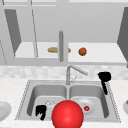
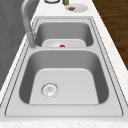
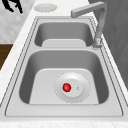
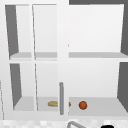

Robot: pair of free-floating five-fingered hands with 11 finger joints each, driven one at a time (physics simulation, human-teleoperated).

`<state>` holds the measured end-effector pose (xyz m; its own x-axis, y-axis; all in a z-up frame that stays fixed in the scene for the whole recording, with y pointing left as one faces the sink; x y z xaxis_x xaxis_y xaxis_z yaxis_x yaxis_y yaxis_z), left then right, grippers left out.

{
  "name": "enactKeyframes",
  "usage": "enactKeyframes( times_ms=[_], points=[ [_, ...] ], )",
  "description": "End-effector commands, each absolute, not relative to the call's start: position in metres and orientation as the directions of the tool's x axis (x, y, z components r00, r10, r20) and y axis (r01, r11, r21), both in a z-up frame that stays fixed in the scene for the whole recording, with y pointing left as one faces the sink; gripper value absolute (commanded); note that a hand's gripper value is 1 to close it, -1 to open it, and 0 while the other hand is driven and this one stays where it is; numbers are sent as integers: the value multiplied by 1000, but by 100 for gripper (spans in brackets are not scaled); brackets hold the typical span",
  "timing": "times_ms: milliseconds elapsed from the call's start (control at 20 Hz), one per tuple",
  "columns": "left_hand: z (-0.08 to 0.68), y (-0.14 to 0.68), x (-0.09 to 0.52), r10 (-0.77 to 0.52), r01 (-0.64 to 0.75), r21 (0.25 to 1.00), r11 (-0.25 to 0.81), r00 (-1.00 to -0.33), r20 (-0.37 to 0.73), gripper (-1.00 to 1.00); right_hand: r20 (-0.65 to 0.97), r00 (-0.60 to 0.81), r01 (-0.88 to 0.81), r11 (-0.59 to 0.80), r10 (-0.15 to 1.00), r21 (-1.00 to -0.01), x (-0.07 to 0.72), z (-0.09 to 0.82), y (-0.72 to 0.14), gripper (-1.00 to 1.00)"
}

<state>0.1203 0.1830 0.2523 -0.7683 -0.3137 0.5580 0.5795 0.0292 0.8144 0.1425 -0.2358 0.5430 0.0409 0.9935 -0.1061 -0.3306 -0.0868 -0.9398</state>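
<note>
Red ball point(image 1: 67, 115) x1 (front) | L hand point(image 1: 41, 111) curled, empty | R hand point(image 1: 104, 77) fingers unclear | plates x3 | basins x2

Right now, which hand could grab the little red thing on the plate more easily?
Probably the right hand: it hangs over the back rim of the right basin, where the plate with the little red thing lies. The left hand is off by the left basin.

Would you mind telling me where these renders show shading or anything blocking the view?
Front view: a large red ball close to the camera hides the sink's front middle; cabinet side walls are shaded grey. Side views: soft shading on basin walls, no sharp shadows. Upper view: flat light, grey shelf sides.
</note>
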Motion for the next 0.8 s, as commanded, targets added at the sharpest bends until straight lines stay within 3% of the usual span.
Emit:
enactKeyframes(
  times_ms=[0,200,750],
  points=[
    [252,183,120,-314,580,814,29,-768,558,0,-137,-59,-262,-147,989,-954,146,519,-231,-100],
    [252,183,120,-314,580,814,29,-768,558,0,-57,-136,-233,-88,989,-969,145,496,-233,-100],
    [252,183,120,-314,580,814,29,-768,558,0,-12,-328,-224,-90,945,-970,162,408,-219,-100]
  ],
)
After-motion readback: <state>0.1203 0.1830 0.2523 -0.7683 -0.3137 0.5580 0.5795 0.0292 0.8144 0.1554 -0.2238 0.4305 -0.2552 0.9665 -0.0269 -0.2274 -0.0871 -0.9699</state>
